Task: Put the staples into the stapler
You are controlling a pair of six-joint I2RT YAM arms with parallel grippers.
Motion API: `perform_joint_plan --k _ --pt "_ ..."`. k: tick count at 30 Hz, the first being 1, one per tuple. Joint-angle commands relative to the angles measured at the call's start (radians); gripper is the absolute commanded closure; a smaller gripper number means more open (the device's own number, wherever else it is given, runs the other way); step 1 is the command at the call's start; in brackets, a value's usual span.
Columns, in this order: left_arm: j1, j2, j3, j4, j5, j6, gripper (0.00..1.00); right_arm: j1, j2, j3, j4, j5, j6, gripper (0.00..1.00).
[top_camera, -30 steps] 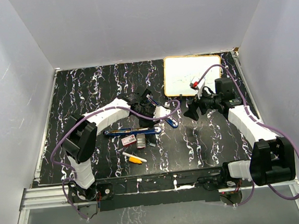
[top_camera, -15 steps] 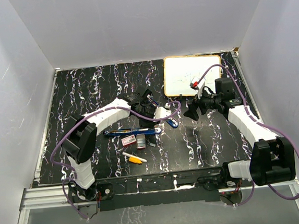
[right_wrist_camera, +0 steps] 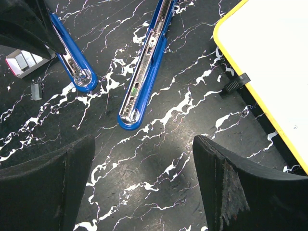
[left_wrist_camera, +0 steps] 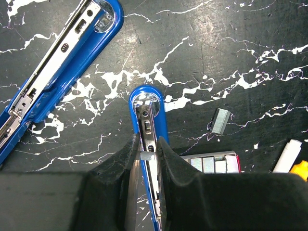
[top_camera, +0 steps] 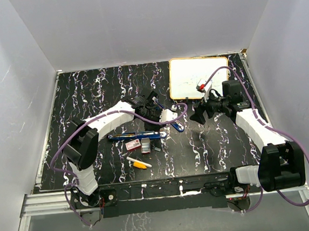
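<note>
Blue stapler [left_wrist_camera: 144,93] lies open; left claw [left_wrist_camera: 147,142], clamped on a staple strip [left_wrist_camera: 148,157], holds it over the channel [left_wrist_camera: 147,126], loading unfinished; right claw [right_wrist_camera: 143,140] stands apart, empty.

A yellow-framed whiteboard [top_camera: 199,77] lies far right on the black marbled table [top_camera: 88,99], a yellow-and-white marker [top_camera: 139,162] near front.

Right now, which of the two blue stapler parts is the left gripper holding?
Neither; over the middle blue part in the left wrist view, a staple strip is pinched in the shut left gripper. The other blue part lies free, slanted, at upper left.
</note>
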Motion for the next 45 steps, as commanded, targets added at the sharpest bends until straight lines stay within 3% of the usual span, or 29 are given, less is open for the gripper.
perform_joint_plan --k 1,45 --pt "-0.005 -0.037 0.014 -0.02 0.015 -0.009 0.98 -0.007 -0.031 -0.003 0.053 -0.017 0.011 0.14" --pt "-0.005 0.008 -0.012 -0.004 0.007 -0.042 0.98 -0.009 -0.026 -0.006 0.054 -0.017 0.009 0.12"
